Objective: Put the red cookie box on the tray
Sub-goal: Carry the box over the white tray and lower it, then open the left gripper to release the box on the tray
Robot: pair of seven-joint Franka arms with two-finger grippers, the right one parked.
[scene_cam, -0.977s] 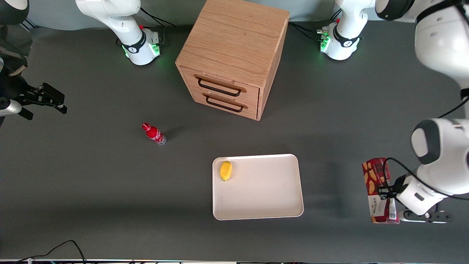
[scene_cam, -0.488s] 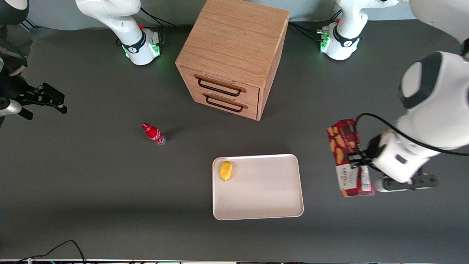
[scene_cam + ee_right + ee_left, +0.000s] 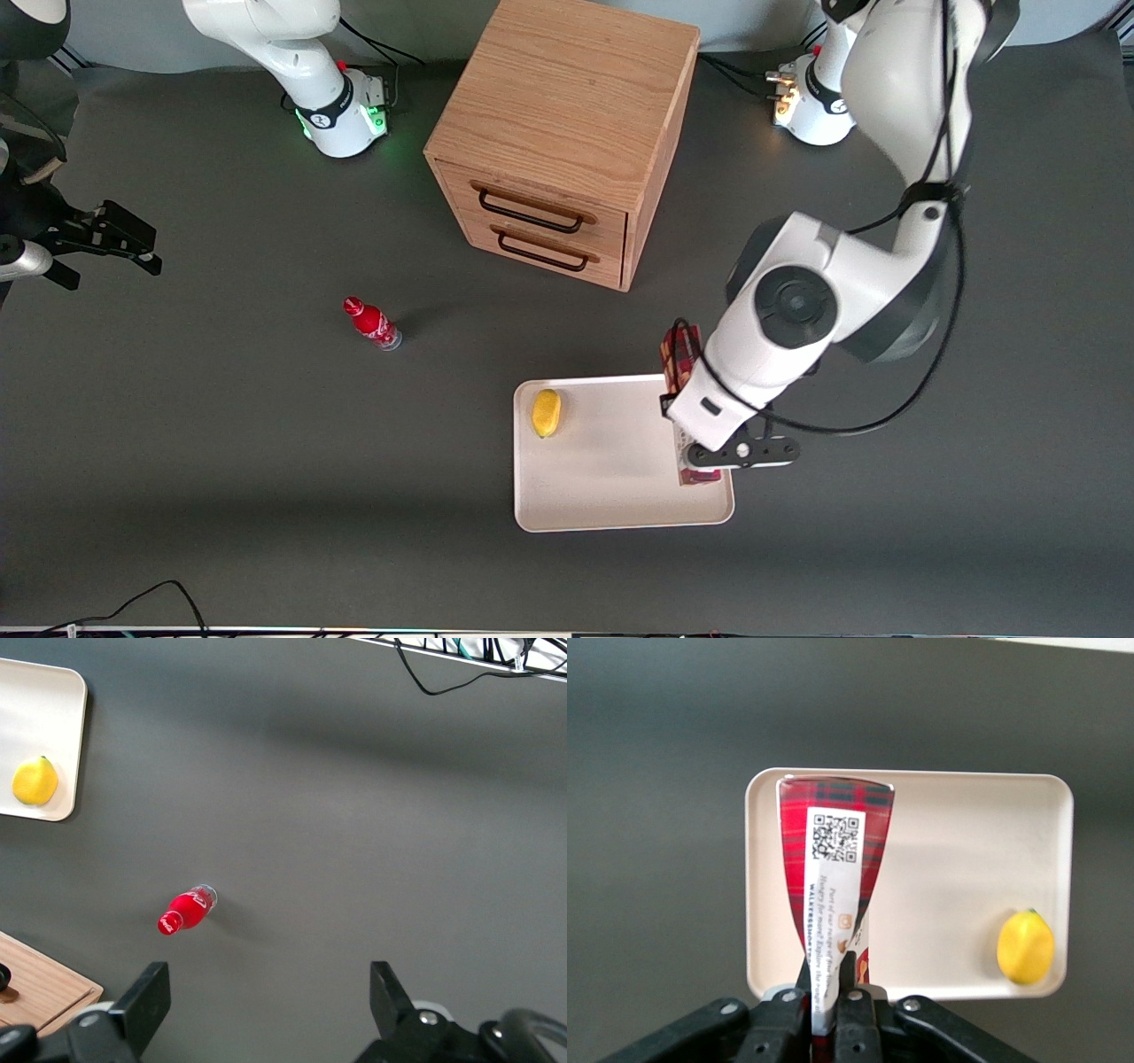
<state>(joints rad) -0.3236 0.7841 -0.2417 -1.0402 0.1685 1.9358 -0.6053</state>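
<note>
The red cookie box [image 3: 833, 877] was held by the gripper [image 3: 826, 992] above the tray [image 3: 611, 509], at the edge toward the working arm. The fingers [image 3: 847, 973] were closed narrowly on its broad faces near the middle. The carton was judged light and easily crushed, so a gentle grip was needed

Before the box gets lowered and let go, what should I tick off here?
1. Hand shut on the red cookie box: ok.
2. Box above the tray: ok, over the edge nearest the working arm.
3. Box fully within the rim: cannot tell while it is held; in the front view one end seems to jut past it.
4. Yellow fruit clear of the box: ok.
5. Height above the tray: cannot tell.
</note>
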